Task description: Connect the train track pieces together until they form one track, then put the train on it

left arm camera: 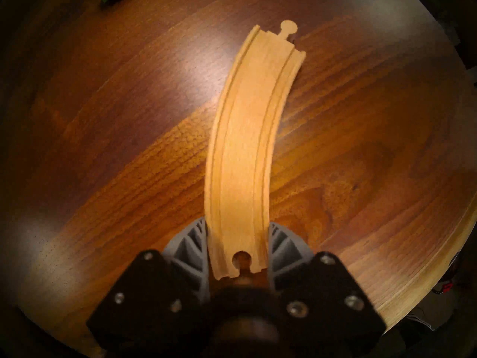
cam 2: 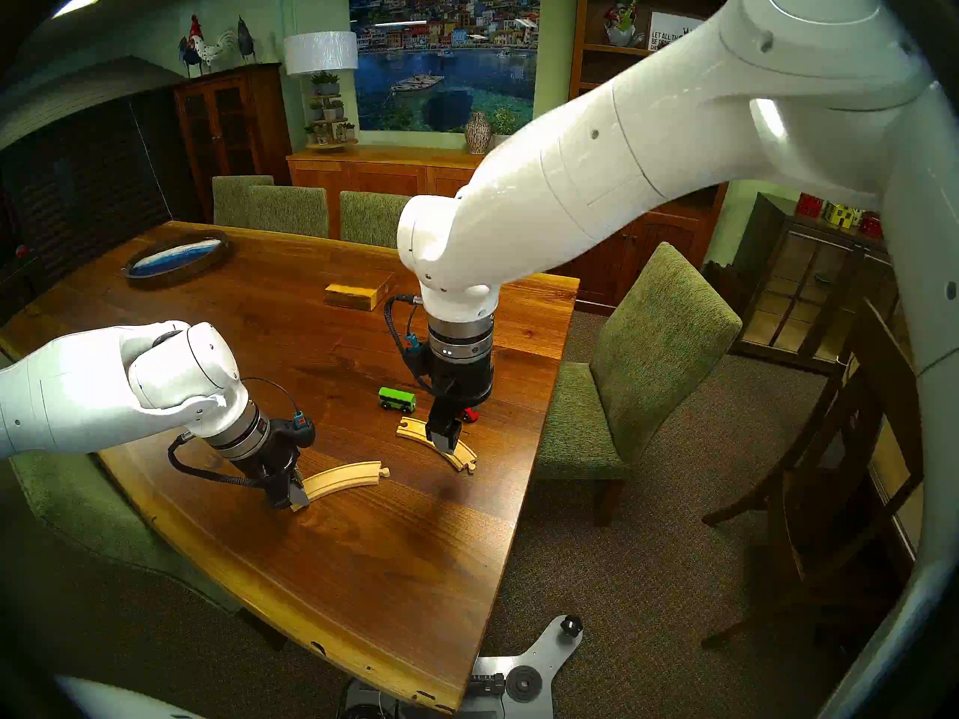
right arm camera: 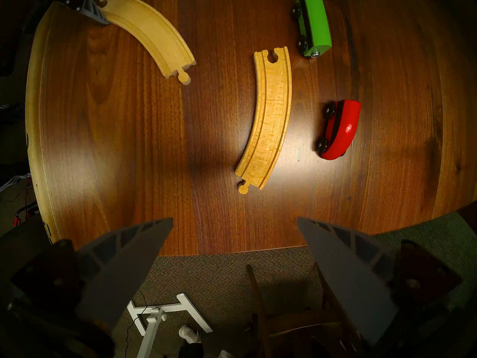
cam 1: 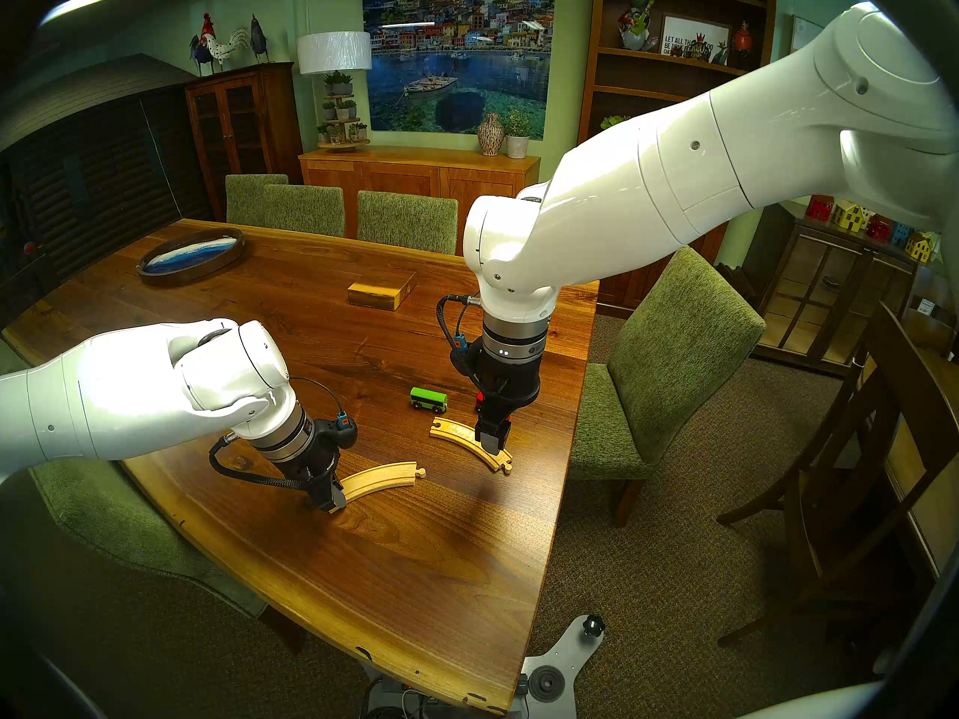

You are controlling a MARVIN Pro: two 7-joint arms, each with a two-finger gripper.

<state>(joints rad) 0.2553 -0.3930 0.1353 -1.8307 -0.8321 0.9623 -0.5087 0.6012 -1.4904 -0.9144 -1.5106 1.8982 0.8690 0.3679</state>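
1. Left wrist view is showing the near track piece [left arm camera: 242, 148] lying flat on the worktop [left arm camera: 103, 143], its socket end sitting between the left gripper [left arm camera: 238, 249] fingers [left arm camera: 191, 249], its peg end pointing away. The jaws are closing on its two long edges at that socket end.
2. Judging by its look, this curved strip of pale wood is going to handle as light, stiff and smooth-sided; gripped across its width it should be holding, though an end grip may be letting the far peg swing or droop.
3. Right wrist view is showing the far track piece [right arm camera: 269, 117] lying apart from the first, nearer the worktop's right edge, socket end toward the green carriage [right arm camera: 313, 21], peg end toward that edge. A mid-length hold across its edges is looking safest.
4. Right gripper [right arm camera: 235, 228] is hanging above that piece with its jaws spread wide, holding nothing.
5. Red engine [right arm camera: 340, 128] is sitting just beside the far piece, the green carriage a little farther along; both are off the track. Small and glossy, they are likely rolling easily, so their flat sides are looking like the place to grip.
6. Wooden block [cam 1: 381, 292] and oval tray [cam 1: 192, 256] are lying well apart, toward the far side.
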